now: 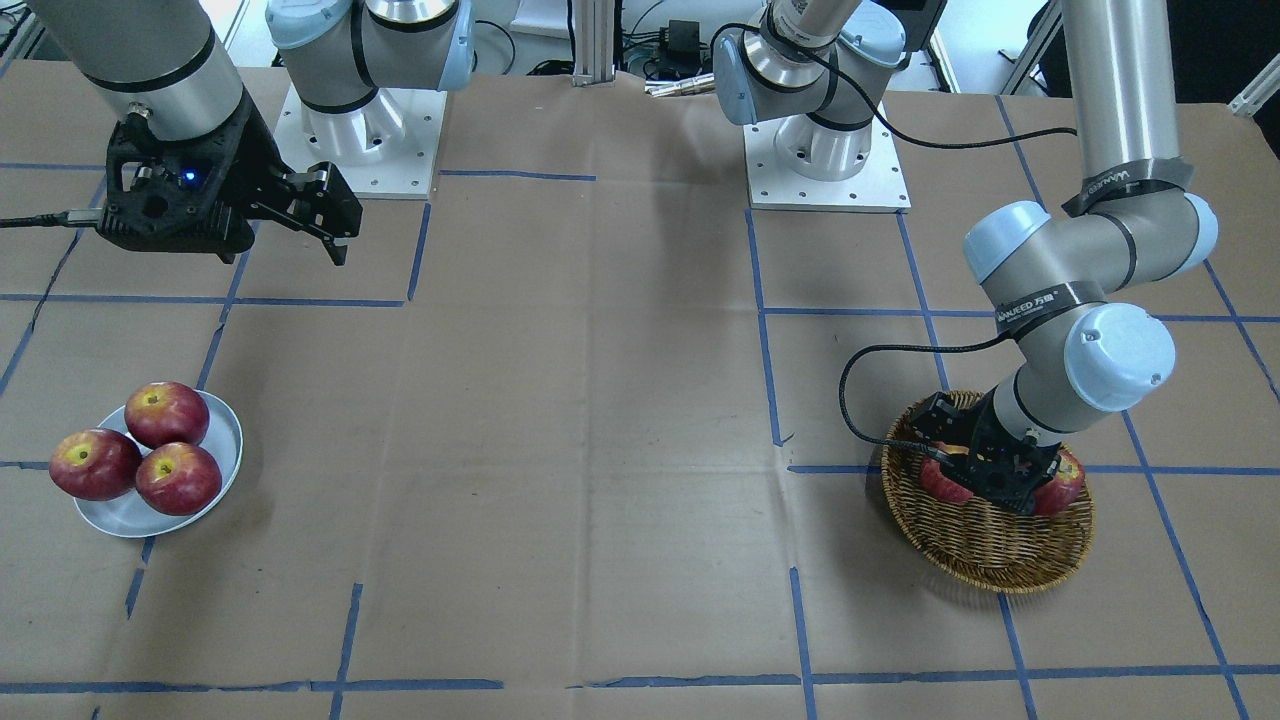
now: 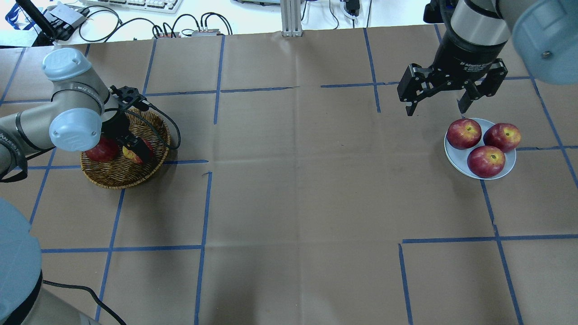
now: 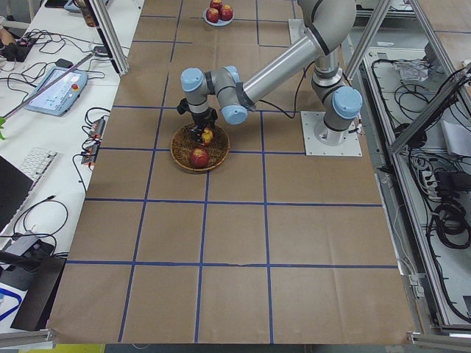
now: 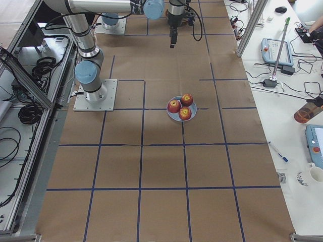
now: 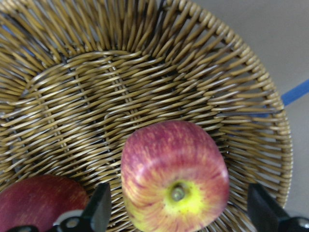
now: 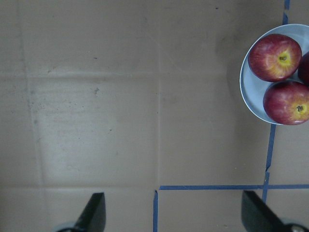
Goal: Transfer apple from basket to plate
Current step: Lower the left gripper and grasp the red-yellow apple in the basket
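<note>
Brown-papered worktop (image 2: pixel 289 180), left edge: the left gripper (image 5: pixel 181 210), spread wide, straddles the streaked apple (image 5: pixel 175 186) in the wicker basket (image 2: pixel 113 178), seemingly the grasp step, needing the jaws to close next; the right gripper (image 2: pixel 437 106) hangs wide.

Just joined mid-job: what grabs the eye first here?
The left gripper is down inside the round woven wicker basket, open fingers either side of a pale pinkish-red apple with a yellow stem patch. Across the table, three red apples crowd the small pale round plate, the open right gripper hanging beside it.
</note>
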